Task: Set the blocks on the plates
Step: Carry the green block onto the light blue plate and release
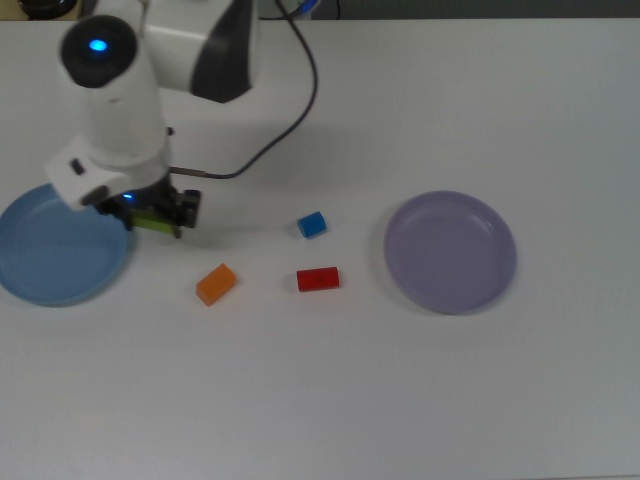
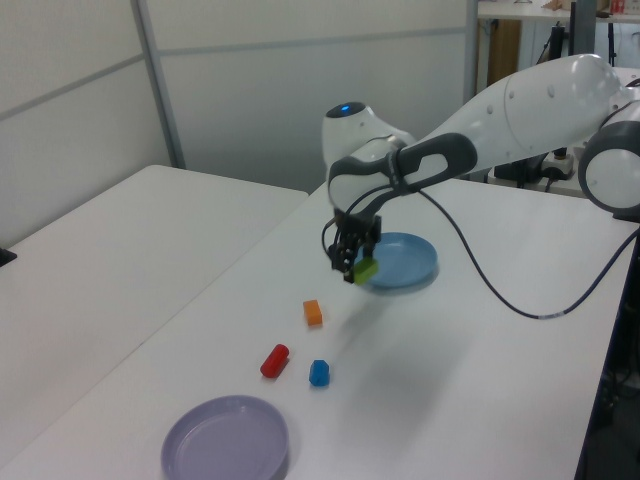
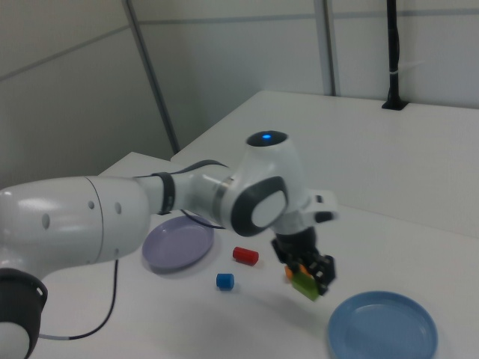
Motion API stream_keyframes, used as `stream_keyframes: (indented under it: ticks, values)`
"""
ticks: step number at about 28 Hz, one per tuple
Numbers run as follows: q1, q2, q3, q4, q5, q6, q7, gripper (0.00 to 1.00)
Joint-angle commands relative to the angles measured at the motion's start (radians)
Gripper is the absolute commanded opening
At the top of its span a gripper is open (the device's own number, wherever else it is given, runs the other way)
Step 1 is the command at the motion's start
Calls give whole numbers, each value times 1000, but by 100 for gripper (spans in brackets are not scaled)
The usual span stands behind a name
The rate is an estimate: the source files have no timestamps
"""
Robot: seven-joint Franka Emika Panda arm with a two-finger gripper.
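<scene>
My gripper is shut on the green block, held in the air by the rim of the light blue plate. On the table lie the orange block, the red block and the blue block. The lavender plate holds nothing.
A black cable trails from the arm across the table in the top view. The white arm reaches in from the left view's right. A grey wall panel stands behind the table.
</scene>
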Motion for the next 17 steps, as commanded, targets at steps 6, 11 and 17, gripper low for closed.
stream_keyframes:
  ticks: [6,11,17]
  values:
    - [-129,58,0,9,22,168,-2,16]
    - [-139,75,0,9,20,173,-4,30]
    - [-139,82,0,4,16,173,-6,80]
